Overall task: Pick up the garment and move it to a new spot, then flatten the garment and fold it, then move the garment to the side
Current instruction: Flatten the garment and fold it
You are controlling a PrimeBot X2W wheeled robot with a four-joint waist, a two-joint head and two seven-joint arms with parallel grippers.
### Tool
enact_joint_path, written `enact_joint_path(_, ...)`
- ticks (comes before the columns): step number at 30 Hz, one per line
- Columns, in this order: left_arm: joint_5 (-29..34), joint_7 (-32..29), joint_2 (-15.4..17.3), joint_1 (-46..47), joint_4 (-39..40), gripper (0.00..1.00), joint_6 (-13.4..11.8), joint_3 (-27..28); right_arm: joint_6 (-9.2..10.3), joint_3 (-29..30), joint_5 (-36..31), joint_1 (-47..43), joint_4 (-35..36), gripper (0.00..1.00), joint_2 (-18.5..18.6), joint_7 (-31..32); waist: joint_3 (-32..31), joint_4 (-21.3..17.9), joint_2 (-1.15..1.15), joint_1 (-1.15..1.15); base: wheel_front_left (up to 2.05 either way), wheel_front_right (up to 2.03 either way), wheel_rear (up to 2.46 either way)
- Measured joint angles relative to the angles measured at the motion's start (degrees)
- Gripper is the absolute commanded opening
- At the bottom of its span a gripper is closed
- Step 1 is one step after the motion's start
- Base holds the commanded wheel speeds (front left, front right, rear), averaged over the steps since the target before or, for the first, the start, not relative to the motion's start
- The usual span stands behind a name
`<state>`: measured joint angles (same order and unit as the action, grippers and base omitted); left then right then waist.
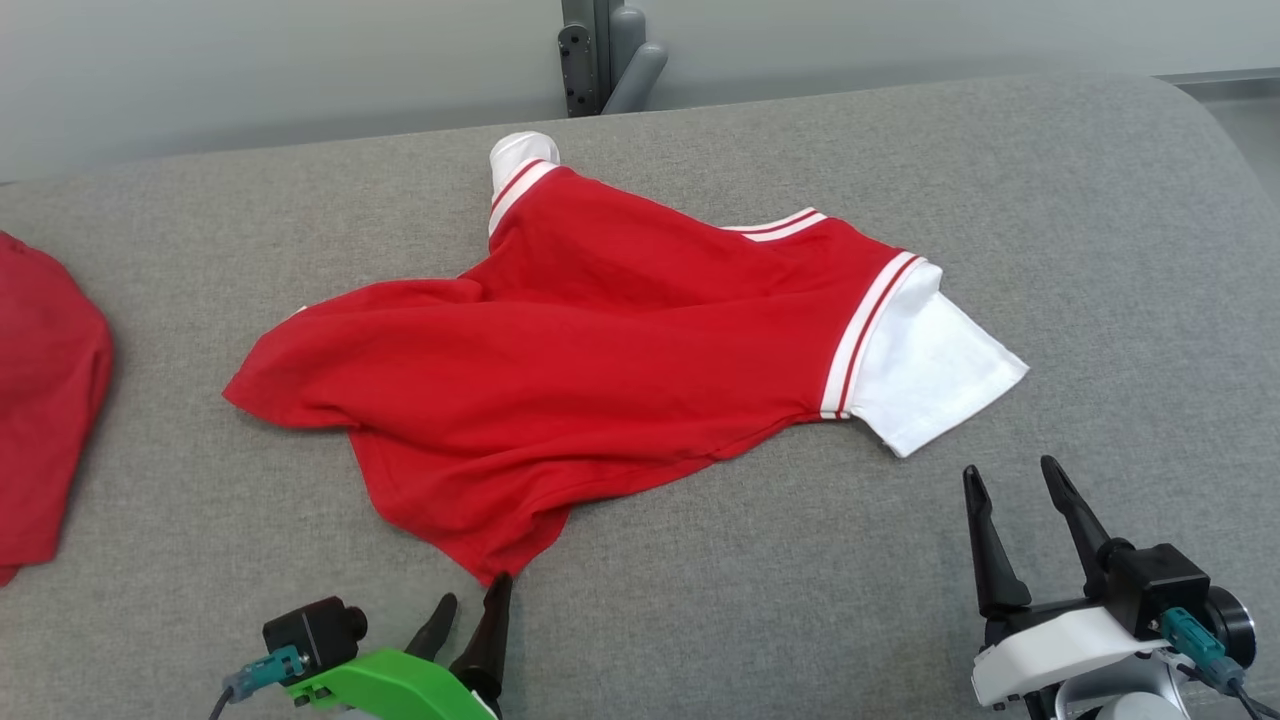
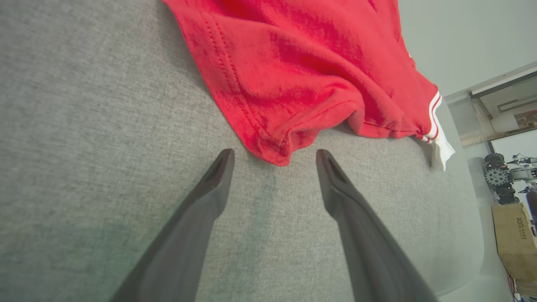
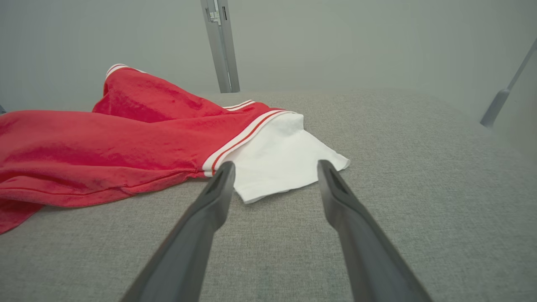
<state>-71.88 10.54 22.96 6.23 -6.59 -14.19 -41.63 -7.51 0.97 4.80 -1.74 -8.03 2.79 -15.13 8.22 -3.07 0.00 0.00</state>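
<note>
Grey padded table (image 1: 760, 600) holds a rumpled red shirt (image 1: 600, 340) at centre. Left gripper (image 1: 472, 600), spread apart, points at its near hem corner (image 1: 490, 568); right gripper (image 1: 1008, 468), also released, hovers near the white sleeve (image 1: 930, 370). Pickup seems next: pinch and lift.

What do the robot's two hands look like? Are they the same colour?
Both tools have two long, dark, pointed fingers. The left tool sits on a bright green shell; the right tool on a white one. Each has a black camera with a teal plug.
</note>
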Motion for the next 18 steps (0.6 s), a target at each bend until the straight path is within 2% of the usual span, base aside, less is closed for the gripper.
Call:
enact_joint_path(6, -2.9, -0.6, -3.7, 1.0, -7.1, 1.0, 3.3, 0.2, 0.0, -0.2, 0.0, 0.2, -0.1, 1.0, 0.0, 0.0, -0.1, -0.9, 0.0, 0.0, 0.0, 0.0, 0.0)
enact_joint_path(12, -3.8, 0.8, -5.7, 2.2, -11.7, 1.0, 6.6, 1.6, 0.0, -0.1, 0.0, 0.1, -0.1, 1.0, 0.0, 0.0, -0.2, -1.9, 0.0, 0.0, 0.0, 0.0, 0.0)
enact_joint_path(13, -3.8, 1.0, -5.8, 2.5, -12.1, 0.86, 7.2, 1.6, 0.0, -0.1, 0.0, 0.1, -0.1, 1.0, 0.0, 0.0, -0.2, -2.1, 0.0, 0.0, 0.0, 0.0, 0.0)
enact_joint_path(14, -4.0, 1.1, -5.9, 2.6, -12.3, 0.58, 7.7, 1.8, 0.0, -0.1, 0.0, 0.1, -0.1, 1.0, 0.0, 0.0, -0.3, -2.2, 0.0, 0.0, 0.0, 0.0, 0.0)
enact_joint_path(15, -4.1, 1.2, -5.9, 2.7, -12.6, 0.19, 8.0, 2.0, 0.0, -0.1, 0.0, 0.1, -0.1, 1.0, 0.0, 0.0, -0.3, -2.3, 0.0, 0.0, 0.0, 0.0, 0.0)
enact_joint_path(16, -4.0, 1.3, -5.9, 2.7, -12.9, 0.0, 8.3, 1.9, 0.0, -0.1, 0.0, 0.1, -0.1, 1.0, 0.0, 0.0, -0.3, -2.3, 0.0, 0.0, 0.0, 0.0, 0.0)
enact_joint_path(18, -2.8, 1.9, -5.6, 3.0, -13.6, 0.0, 8.9, 1.7, 0.0, -0.1, 0.0, 0.1, -0.1, 1.0, 0.0, 0.0, -0.4, -2.4, 0.0, 0.0, 0.0, 0.0, 0.0)
